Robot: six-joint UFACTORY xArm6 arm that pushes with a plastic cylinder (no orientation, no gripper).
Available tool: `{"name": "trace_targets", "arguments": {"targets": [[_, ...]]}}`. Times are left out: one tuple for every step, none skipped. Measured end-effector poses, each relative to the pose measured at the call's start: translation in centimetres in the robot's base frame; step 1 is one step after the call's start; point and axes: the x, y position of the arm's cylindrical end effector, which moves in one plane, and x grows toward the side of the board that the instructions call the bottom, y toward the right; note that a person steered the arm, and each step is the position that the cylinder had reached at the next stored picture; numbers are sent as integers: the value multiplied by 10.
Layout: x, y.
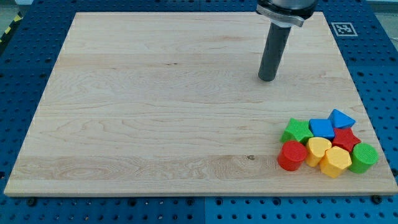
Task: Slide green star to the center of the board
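The green star (296,131) lies at the left top of a tight cluster of blocks near the view's bottom right corner of the wooden board (155,112). It touches the red cylinder (291,155) below it and the blue block (322,128) to its right. My tip (267,79) rests on the board well above the cluster, about 85 pixels above and a little left of the green star, touching no block.
The cluster also holds a blue triangle (342,118), a red star (346,137), a yellow heart-like block (319,149), a yellow hexagon (336,162) and a green cylinder (363,157). The board's right edge runs close beside them. A marker tag (342,28) sits off the board at top right.
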Motion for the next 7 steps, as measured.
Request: {"name": "trace_targets", "arguments": {"targets": [[0, -1], [0, 8], [4, 77], [29, 142], [81, 149], [136, 149], [170, 149]]}}
